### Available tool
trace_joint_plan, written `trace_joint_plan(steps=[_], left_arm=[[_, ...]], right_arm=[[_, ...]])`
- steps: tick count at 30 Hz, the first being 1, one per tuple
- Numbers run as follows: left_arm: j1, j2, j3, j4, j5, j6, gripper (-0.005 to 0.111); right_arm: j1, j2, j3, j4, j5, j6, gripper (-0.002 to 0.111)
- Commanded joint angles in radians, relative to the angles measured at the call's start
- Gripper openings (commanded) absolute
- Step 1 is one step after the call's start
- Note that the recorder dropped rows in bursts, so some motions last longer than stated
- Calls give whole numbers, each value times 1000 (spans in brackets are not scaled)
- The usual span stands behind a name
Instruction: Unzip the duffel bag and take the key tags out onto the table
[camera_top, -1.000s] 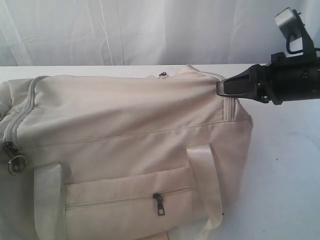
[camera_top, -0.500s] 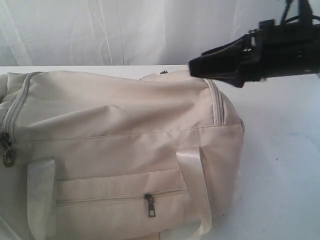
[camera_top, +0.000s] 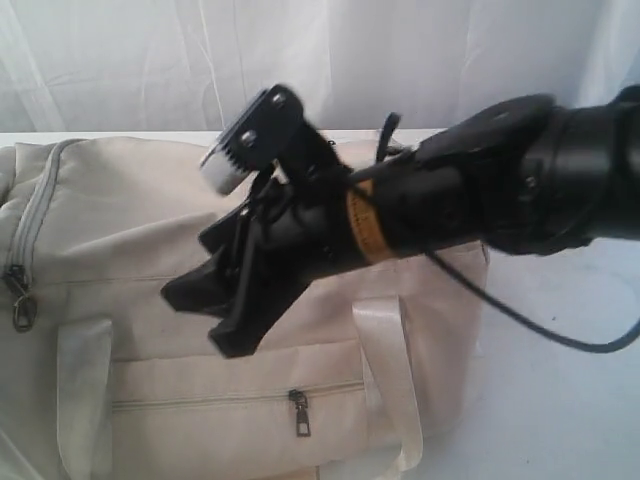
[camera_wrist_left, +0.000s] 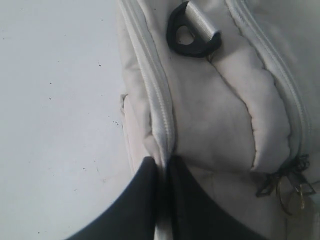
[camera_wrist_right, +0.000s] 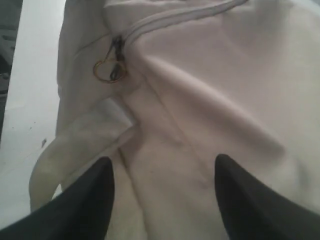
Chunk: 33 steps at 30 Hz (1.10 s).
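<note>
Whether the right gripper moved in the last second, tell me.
Yes. The right gripper swung left and down, from the duffel bag's right end to over its front side.

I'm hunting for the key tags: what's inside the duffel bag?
The duffel bag shows only its cream outside; its visible zippers are closed, so fabric hides any contents, key tags included.

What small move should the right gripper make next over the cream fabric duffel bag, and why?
Probably reach to the ringed metal zipper pull and close on it: the right gripper hangs open, the cream fabric duffel bag is zipped, the left gripper pinches its seam.
</note>
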Motion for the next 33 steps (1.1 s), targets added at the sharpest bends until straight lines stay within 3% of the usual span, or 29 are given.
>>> trace_joint_plan(steps=[1, 8, 14, 23, 29, 33], left_arm=[[6, -7, -22, 0, -39, -5, 0], [6, -7, -22, 0, -34, -5, 0], [6, -7, -22, -6, -25, -5, 0], [6, -7, -22, -6, -25, -5, 0], [6, -7, -22, -6, -21, -5, 0], [6, -7, -22, -6, -17, -1, 0]], right_arm=[[98, 97, -32, 124, 30, -89, 55], [214, 234, -144, 381, 74, -276, 55], [281, 312, -246, 446, 168, -334, 54], [323, 364, -297, 448, 229, -334, 41], [323, 364, -298, 450, 277, -334, 22], [323, 355, -298, 450, 276, -322, 19]])
